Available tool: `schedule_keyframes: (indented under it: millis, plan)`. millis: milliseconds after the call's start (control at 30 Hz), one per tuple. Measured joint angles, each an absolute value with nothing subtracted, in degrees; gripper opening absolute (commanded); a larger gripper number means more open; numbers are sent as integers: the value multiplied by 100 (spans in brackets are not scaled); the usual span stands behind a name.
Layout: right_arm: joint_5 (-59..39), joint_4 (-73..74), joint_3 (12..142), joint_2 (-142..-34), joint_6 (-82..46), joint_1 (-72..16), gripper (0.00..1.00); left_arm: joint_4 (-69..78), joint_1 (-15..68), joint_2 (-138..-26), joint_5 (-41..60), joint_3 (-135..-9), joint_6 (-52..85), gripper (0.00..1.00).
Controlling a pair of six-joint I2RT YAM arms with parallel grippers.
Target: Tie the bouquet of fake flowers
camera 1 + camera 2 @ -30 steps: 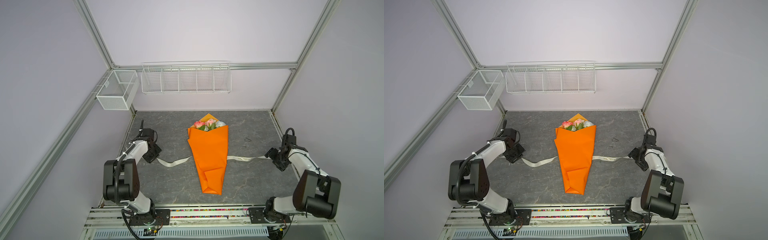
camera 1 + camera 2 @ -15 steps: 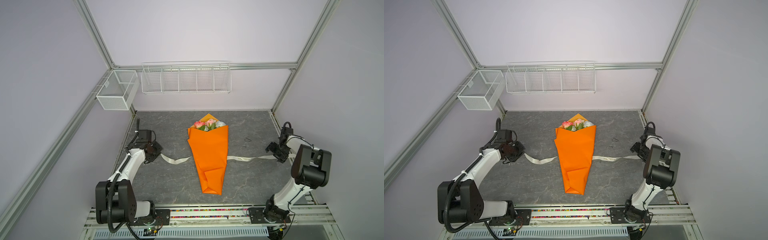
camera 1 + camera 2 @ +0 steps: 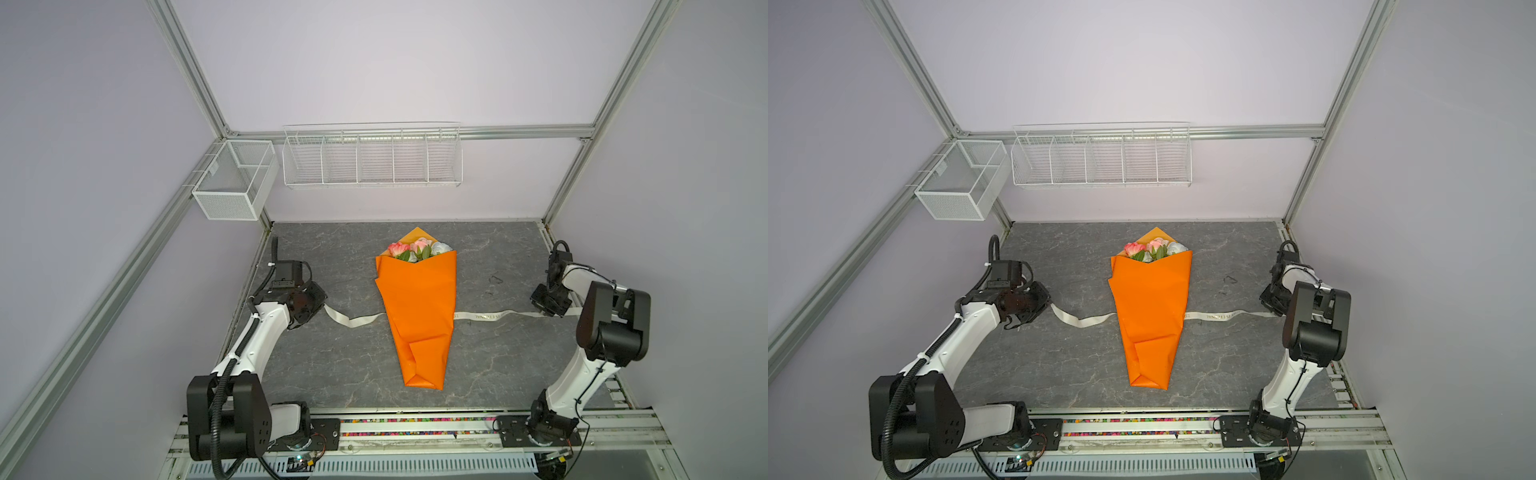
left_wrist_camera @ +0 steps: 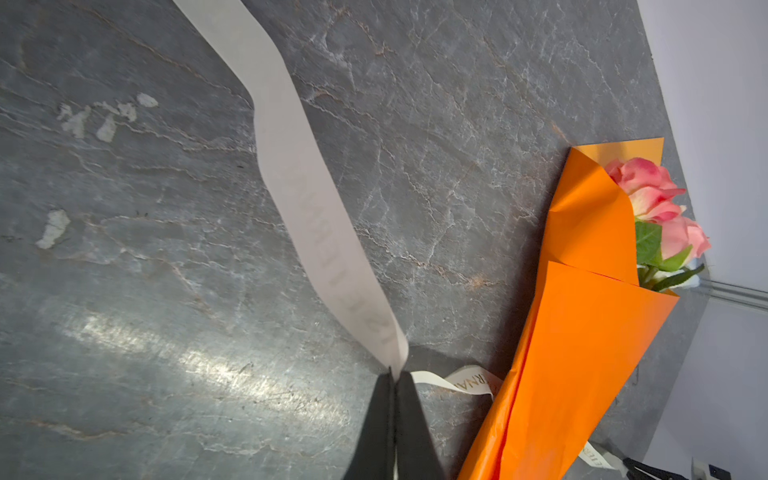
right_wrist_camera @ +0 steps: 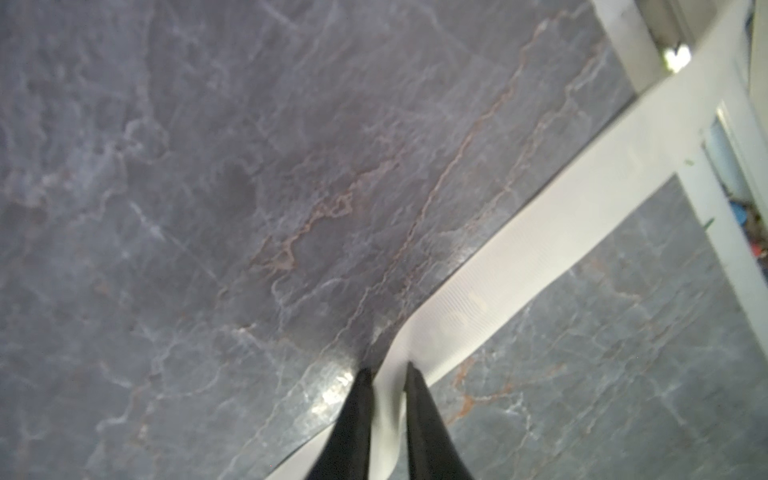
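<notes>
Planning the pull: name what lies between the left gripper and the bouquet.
Only the ribbon on bare tabletop, from left gripper to bouquet; both top views show it.

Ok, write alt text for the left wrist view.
The left tool, shut, pinches a cream printed ribbon that trails across the grey marbled table. Beside it lies the orange paper bouquet, pink roses showing at its open end.

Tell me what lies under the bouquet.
The cream ribbon goes in beneath the bouquet on one side and comes out on the other. Its middle stretch is covered there and cannot be seen.
</notes>
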State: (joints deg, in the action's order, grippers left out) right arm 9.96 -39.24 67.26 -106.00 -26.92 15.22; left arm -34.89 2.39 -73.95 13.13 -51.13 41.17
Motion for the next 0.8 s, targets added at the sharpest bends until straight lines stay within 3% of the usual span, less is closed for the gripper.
schedule_keyframes:
  millis: [300,467,633,800]
  plan:
    - [440,-3741,6274,-9209,-2637,1490,6,-3496,563,-7102,1385,-5113,3944,0]
    - [-99,-3295,6099,-7909,-2517,919,7,-3354,731,-6932,1402,-5111,3911,0]
    - [-338,-2987,6646,-7446,-2362,-764,7,-3111,869,-6650,1376,-4934,3933,0]
    - [-504,-2926,8208,-8595,-2110,-2862,7,-2971,891,-6305,1328,-4731,4005,0]
